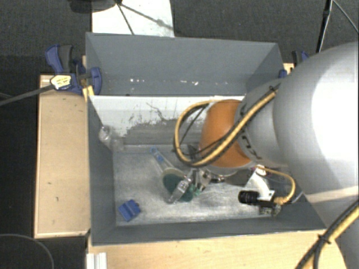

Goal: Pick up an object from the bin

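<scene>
1. Grey metal bin [104, 172], seen from the camera view: the gripper [187, 189] is low over the floor, a little right of the middle and toward the near wall. It is right at a dark green rounded thing [170, 180], which lies just to its left and partly under it.
2. I judge the step as the grasp itself, at the bottom of the reach. Whether the gripper is released or clenched I cannot tell, because the wrist hides it.
3. The next move calls for a firm closing on the green thing, then a straight lift clear of the walls.
4. The arm [320, 111] comes in from the right and bends steeply down, its orange cover [221, 133] above the gripper.
5. A small blue block [129, 210] lies well apart, in the near left corner.
</scene>
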Robot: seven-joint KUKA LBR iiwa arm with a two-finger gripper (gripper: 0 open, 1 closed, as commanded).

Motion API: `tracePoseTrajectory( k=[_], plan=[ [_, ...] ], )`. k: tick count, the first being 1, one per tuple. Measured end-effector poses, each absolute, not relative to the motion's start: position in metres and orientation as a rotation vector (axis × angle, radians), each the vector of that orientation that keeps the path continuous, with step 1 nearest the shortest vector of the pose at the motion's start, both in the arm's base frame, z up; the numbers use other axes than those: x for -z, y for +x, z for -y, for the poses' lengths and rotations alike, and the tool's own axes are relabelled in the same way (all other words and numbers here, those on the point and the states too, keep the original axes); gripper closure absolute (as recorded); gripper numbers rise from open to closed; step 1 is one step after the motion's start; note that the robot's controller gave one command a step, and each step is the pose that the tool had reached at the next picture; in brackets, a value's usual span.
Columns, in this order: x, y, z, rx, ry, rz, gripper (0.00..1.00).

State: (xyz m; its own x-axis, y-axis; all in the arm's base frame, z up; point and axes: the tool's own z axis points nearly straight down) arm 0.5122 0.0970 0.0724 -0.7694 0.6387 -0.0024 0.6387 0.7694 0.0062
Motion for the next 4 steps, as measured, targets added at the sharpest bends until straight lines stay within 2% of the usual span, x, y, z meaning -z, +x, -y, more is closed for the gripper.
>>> tracePoseTrajectory(
  k=[1,2,3,4],
  plan=[
    [-0.073,0.507,-0.118,-0.010,1.398,-2.800,0.00],
    [-0.075,0.509,-0.116,-0.011,1.399,-2.794,1.00],
    [-0.129,0.510,-0.116,-0.005,1.399,-2.808,1.00],
    [-0.171,0.511,-0.116,-0.003,1.391,-2.813,1.00]
  ],
)
